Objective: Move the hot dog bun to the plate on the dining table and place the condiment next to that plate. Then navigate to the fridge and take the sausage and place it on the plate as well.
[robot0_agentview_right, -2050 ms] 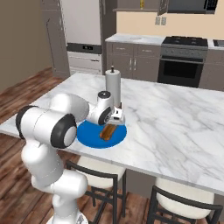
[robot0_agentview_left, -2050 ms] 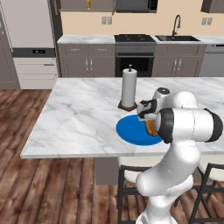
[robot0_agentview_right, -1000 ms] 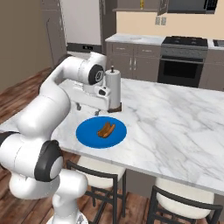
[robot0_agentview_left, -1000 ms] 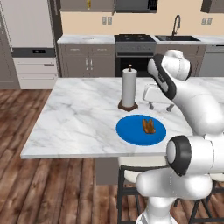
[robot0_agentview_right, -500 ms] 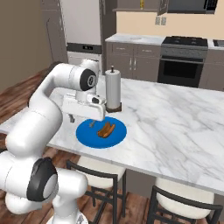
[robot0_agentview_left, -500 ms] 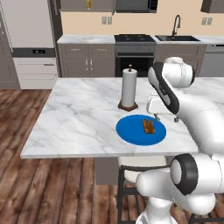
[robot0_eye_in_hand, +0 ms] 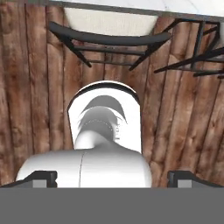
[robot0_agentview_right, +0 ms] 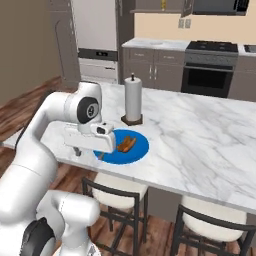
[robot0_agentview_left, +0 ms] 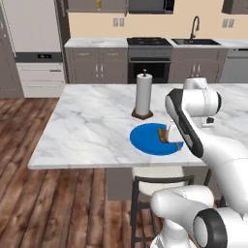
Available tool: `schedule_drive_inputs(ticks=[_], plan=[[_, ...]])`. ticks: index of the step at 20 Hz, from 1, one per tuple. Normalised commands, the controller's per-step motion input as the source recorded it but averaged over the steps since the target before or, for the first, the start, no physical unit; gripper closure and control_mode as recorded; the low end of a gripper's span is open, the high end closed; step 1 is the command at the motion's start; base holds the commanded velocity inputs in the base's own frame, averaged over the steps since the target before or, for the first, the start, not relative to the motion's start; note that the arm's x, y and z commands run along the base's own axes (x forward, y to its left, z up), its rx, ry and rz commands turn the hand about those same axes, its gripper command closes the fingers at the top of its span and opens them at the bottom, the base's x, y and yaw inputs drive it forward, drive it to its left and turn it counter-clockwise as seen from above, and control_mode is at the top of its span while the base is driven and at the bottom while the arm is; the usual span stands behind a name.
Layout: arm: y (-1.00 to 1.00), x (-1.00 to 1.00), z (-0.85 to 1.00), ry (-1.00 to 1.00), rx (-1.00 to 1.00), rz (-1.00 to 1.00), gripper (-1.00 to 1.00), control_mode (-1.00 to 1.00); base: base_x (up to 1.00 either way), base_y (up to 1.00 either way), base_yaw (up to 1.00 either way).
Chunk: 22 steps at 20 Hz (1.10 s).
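The hot dog bun has been left on the plate (robot0_agentview_left: 145, 140), and the jaws are now pulled back, wide open and empty.

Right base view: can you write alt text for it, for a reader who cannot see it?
A blue plate holding a brown hot dog bun lies near the front edge of a marble dining table, with a paper towel roll standing just behind. The white arm bends over the plate's left side.

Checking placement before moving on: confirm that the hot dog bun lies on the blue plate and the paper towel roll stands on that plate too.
Half wrong. The hot dog bun does lie on the blue plate, but the paper towel roll stands on the marble table just behind the plate, as the right base view shows.
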Motion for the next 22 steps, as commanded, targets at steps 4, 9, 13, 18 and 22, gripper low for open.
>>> schedule_drive_inputs(ticks=[4,9,13,18,22], plan=[[0.0,0.0,0.0,0.0,0.0,0.0,-1.0,1.0,-0.44,1.0,0.02],[0.0,0.0,0.0,0.0,0.0,0.0,-1.0,1.0,-0.07,1.0,0.03],[0.0,0.0,0.0,0.0,0.0,0.0,-1.0,1.0,0.0,1.0,0.01],[0.0,0.0,0.0,0.0,0.0,0.0,-1.0,1.0,0.02,1.0,0.0],[0.0,0.0,0.0,0.0,0.0,0.0,-1.0,1.0,0.09,1.0,0.0]])
